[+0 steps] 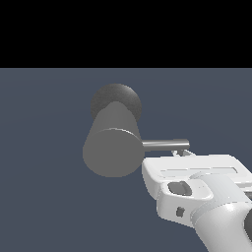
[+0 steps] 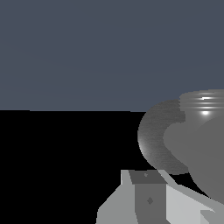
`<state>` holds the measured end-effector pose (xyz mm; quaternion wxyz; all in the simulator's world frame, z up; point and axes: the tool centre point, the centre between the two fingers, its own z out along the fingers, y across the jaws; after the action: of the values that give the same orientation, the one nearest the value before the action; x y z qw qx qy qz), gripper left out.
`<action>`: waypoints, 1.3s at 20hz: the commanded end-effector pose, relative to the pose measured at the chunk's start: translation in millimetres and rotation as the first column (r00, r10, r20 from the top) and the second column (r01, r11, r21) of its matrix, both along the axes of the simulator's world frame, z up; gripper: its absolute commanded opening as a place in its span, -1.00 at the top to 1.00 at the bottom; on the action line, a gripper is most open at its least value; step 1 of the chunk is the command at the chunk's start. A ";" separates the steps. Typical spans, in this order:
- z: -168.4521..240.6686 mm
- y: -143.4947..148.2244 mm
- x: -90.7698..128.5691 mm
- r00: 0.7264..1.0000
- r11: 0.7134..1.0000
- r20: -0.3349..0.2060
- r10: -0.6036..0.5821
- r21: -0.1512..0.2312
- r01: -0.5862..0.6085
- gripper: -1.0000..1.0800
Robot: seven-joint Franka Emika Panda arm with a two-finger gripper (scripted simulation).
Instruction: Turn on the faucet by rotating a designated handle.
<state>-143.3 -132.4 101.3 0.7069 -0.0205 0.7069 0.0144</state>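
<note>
Fingers: my fingers [image 1: 181, 152] sit just under the outer end of the handle; my white hand body hides most of them, so I cannot tell whether they are apart, together or touching the rod.
Handle: the handle [image 1: 166, 144] is a thin shiny rod sticking out sideways from the faucet toward the exterior view's right, lying level.
Faucet: the faucet [image 1: 113, 150] is a thick grey cylinder with its flat round end facing the exterior camera and a darker rounded base behind it; it stands to the exterior view's left of my hand. In the wrist view it fills one side, close up [image 2: 175, 140].
Key relation: the rod's long axis runs sideways across the exterior view, and its free end lies right above my fingers, near enough that contact may already be made, though I cannot confirm it.
Judged step: I am placed at the free end, where a push turns the rod most easily.
Next move calls for: a push square to the rod, sweeping around the cylinder's axis.
Risk: slipping off the rod's end.
</note>
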 end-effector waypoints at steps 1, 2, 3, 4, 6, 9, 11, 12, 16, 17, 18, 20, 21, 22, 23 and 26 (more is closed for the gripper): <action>8.3 0.0 0.2 1.000 1.000 0.000 0.001 0.000 -0.001 1.00; 11.5 -0.3 0.2 1.000 1.000 0.000 0.001 0.000 -0.001 1.00; 14.7 -0.6 0.2 1.000 1.000 0.000 0.001 0.000 -0.001 1.00; 17.8 -0.9 0.2 1.000 1.000 0.000 0.001 0.000 -0.001 1.00; 24.1 -1.4 0.2 1.000 1.000 0.000 0.001 0.000 -0.001 1.00; 33.3 -2.3 0.2 1.000 1.000 0.000 0.001 0.000 -0.001 1.00; 36.3 -2.6 0.3 1.000 1.000 0.000 0.001 0.000 -0.001 1.00; 19.7 -8.8 0.0 1.000 1.000 -0.028 -0.005 -0.001 0.005 1.00; 33.1 -4.6 0.0 1.000 1.000 -0.023 -0.004 -0.001 0.004 1.00; 36.3 -3.5 0.0 1.000 1.000 -0.022 -0.003 -0.001 0.003 1.00; 39.6 -2.5 0.0 1.000 1.000 -0.021 -0.003 -0.001 0.003 1.00; 46.1 -0.5 0.0 1.000 1.000 -0.019 -0.003 -0.001 0.003 1.00; 49.2 0.5 0.0 1.000 1.000 -0.018 -0.002 0.000 0.002 1.00; 52.5 1.5 -0.1 1.000 1.000 -0.017 -0.002 0.000 0.002 1.00; 55.6 2.5 -0.1 1.000 1.000 -0.016 -0.002 0.000 0.002 1.00; 65.1 5.5 -0.2 1.000 1.000 -0.013 -0.001 0.000 0.001 1.00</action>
<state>-146.5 -135.5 150.3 0.6910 -0.0152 0.7226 0.0105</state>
